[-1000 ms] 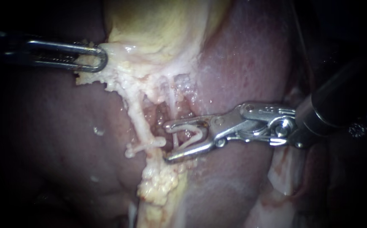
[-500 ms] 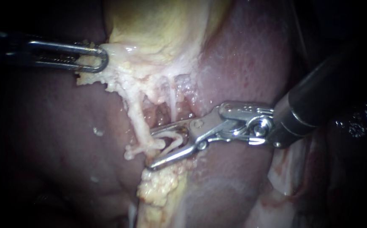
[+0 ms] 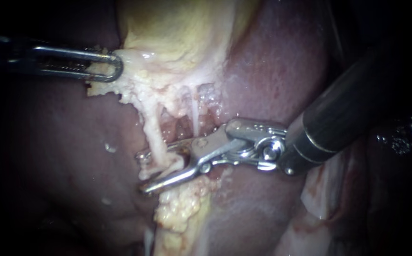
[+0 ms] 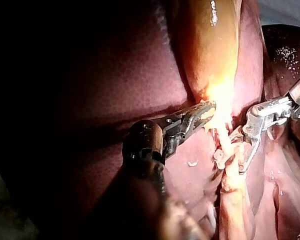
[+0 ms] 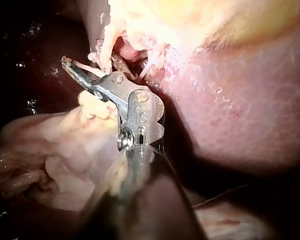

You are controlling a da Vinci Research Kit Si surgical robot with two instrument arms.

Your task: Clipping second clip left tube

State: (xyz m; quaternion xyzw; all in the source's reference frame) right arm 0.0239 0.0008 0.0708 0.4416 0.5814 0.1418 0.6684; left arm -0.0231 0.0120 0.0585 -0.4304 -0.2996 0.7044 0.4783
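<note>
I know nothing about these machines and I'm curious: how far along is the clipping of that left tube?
Done: the left instrument grips the gallbladder by its edge. In hand: the right instrument straddles the left tube, with a gap showing at its tip. Left: closing on the tube, then withdrawing.

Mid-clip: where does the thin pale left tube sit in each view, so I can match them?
Endoscope view: thin pale left tube, left of centre, between the open jaws of the right instrument's silver end effector.
Left wrist view: tube ahead of the left instrument gripping the yellow gallbladder, between the other instrument's jaws.
Right wrist view: tube crossing its end effector near the tip.
Shared landmark: that silver end effector straddling the tube.
</note>
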